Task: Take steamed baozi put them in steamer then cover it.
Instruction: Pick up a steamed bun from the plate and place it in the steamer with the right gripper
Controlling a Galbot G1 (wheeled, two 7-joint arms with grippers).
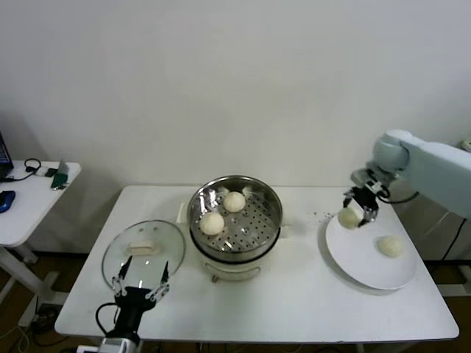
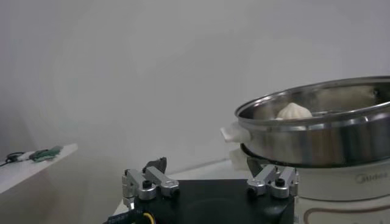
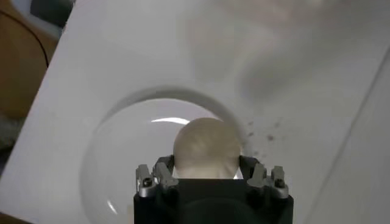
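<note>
right claw [image 1: 358, 209] clenched on one baozi [image 1: 349, 217], held well above the left part of the white plate [image 1: 353, 257]; another bun [image 1: 390, 245] lies on the plate. two buns [image 1: 212, 223] sit on the perforated tray in the steamer [image 1: 257, 239], mid bench [image 1: 309, 301]. glass cover [image 1: 171, 254] flat on bench, left of steamer. left claw [image 1: 140, 288] released, parked low at the near edge by the cover.

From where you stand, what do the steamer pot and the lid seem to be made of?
The steamer looks like polished steel: its wall mirrors the room, and its tray is perforated. The lid, flat on the table, seems clear glass with a metal rim, since the table shows through it.
</note>
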